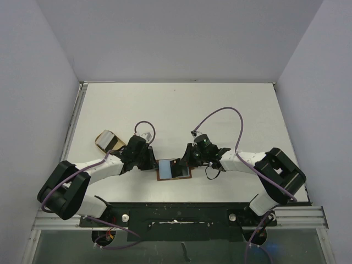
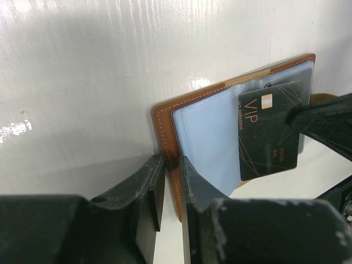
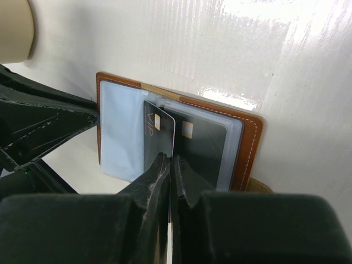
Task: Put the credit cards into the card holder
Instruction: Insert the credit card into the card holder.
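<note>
Clamping the open card holder, on the table, by its edge in the left gripper and pinching a dark credit card in the right gripper; slide it level into the clear sleeve.

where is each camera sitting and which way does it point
top external: above and behind the bases, looking down on the table; the left arm and right arm show, meeting at the card holder.
left wrist: on the left arm, looking along the left gripper, clamped on the holder's brown edge.
right wrist: on the right arm, looking along the right gripper, pinching a dark VIP card.
shared: both wrist views show holder and card, from opposite sides.
</note>
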